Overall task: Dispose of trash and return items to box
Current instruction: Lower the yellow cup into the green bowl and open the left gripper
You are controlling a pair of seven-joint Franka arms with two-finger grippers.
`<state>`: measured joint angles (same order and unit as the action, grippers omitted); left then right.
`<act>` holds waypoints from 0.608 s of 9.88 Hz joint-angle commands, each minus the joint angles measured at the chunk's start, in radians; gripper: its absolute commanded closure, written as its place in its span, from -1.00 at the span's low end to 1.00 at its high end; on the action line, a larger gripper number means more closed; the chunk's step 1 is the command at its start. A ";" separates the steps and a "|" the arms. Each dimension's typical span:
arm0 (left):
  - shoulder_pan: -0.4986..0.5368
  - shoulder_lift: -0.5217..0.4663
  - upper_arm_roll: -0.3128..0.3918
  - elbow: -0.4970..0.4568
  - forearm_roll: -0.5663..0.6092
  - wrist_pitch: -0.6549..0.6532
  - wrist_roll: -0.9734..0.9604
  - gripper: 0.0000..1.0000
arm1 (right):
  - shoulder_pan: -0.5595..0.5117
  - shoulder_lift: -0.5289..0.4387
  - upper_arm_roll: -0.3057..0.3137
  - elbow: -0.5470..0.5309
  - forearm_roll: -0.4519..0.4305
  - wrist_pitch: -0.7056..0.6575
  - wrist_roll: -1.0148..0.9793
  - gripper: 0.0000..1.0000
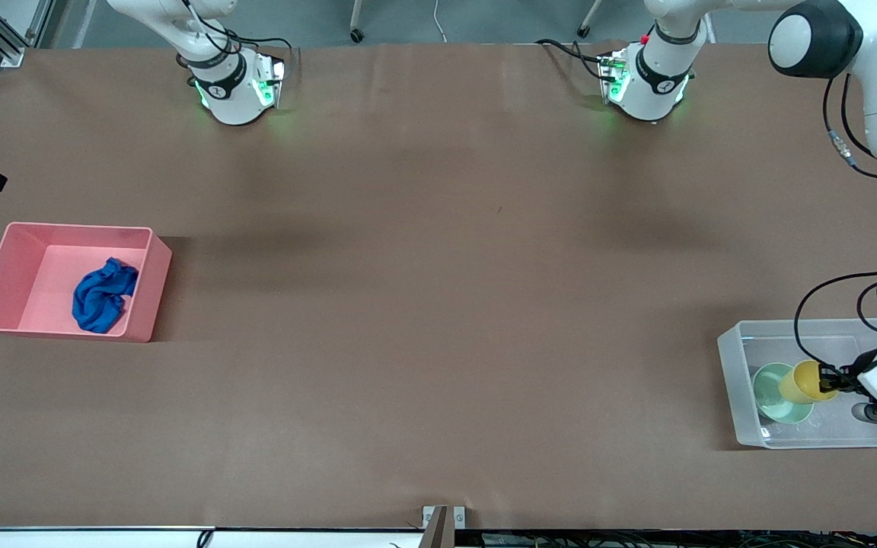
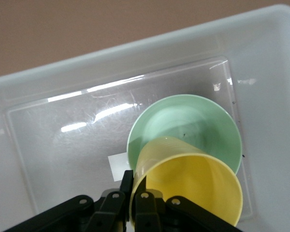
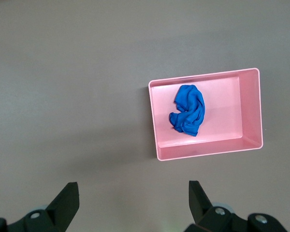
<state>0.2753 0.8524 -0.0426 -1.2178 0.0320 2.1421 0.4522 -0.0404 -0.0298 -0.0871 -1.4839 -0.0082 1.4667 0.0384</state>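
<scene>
The left gripper pinches the rim of the light, thin yellow cup (easy to squash) over the green bowl in the clear bin, while the right gripper waits open.

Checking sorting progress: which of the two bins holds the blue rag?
The pink bin at the right arm's end holds the blue rag. The clear bin holds the green bowl and the yellow cup instead.

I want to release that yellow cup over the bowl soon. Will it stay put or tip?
The yellow cup looks thin and light, pinched at its rim by the left hand. Held tilted over the green bowl, it would probably topple and roll within the clear box.
</scene>
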 commanded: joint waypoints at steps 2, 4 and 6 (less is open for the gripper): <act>-0.010 0.025 0.006 0.000 -0.009 0.010 -0.018 -0.02 | -0.006 -0.028 0.006 -0.027 -0.009 0.003 -0.008 -1.00; -0.008 -0.021 -0.012 -0.003 -0.009 -0.007 -0.018 -0.82 | -0.006 -0.028 0.006 -0.027 -0.009 0.003 -0.008 -1.00; -0.004 -0.096 -0.046 -0.009 -0.012 -0.083 -0.029 -0.89 | -0.006 -0.028 0.006 -0.027 -0.009 0.003 -0.008 -1.00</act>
<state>0.2723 0.8052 -0.0747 -1.1991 0.0309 2.1096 0.4361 -0.0405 -0.0298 -0.0872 -1.4840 -0.0082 1.4668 0.0383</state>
